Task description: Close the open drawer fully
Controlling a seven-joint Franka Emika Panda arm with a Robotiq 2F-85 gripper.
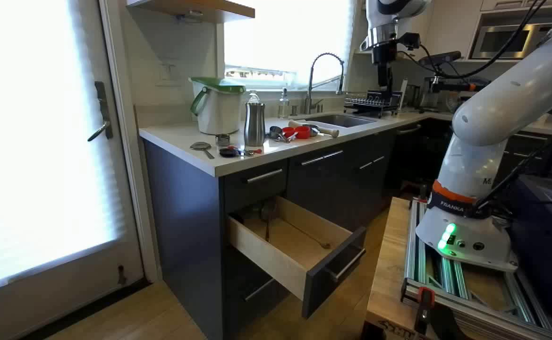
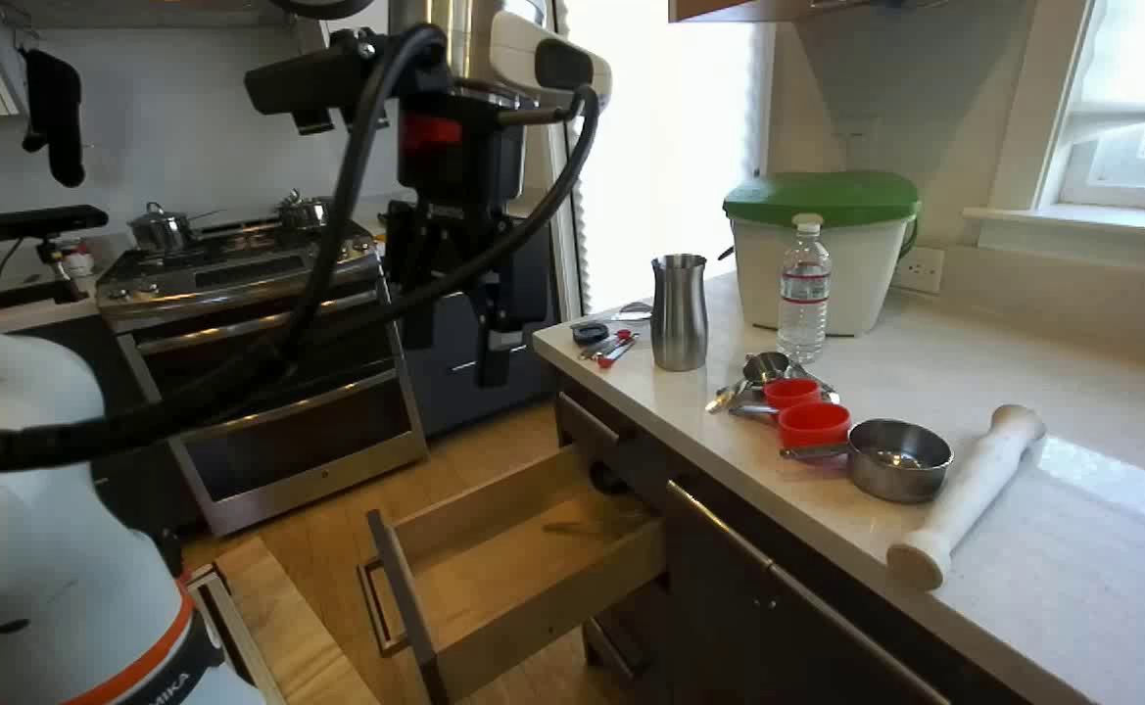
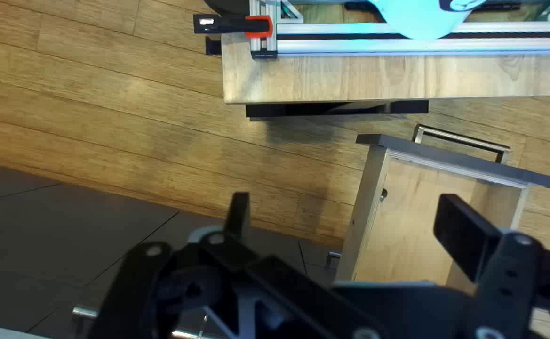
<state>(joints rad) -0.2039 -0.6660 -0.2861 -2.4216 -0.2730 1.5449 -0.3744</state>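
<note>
The drawer [image 1: 283, 264] is pulled far out of the dark cabinet. Its dark front and silver bar handle [image 1: 350, 265] face the robot's table. It shows in an exterior view [image 2: 508, 558] with pale wooden sides, and a few utensils lie towards its back. In the wrist view the drawer front [image 3: 458, 159] and bar handle [image 3: 465, 140] are at the right, well below the fingers. My gripper [image 3: 347, 214] is open with nothing between its fingers. In both exterior views the gripper [image 1: 386, 80] [image 2: 457, 343] hangs in the air above drawer height, apart from the drawer.
The white countertop [image 1: 176, 137] above the drawer holds a metal tumbler [image 1: 254, 125], a lidded bucket [image 1: 219, 111], measuring cups [image 2: 815, 424] and a pestle-like white roller [image 2: 969, 494]. The robot's wooden table [image 3: 331, 80] stands close in front of the drawer handle. An oven [image 2: 288, 392] stands beyond.
</note>
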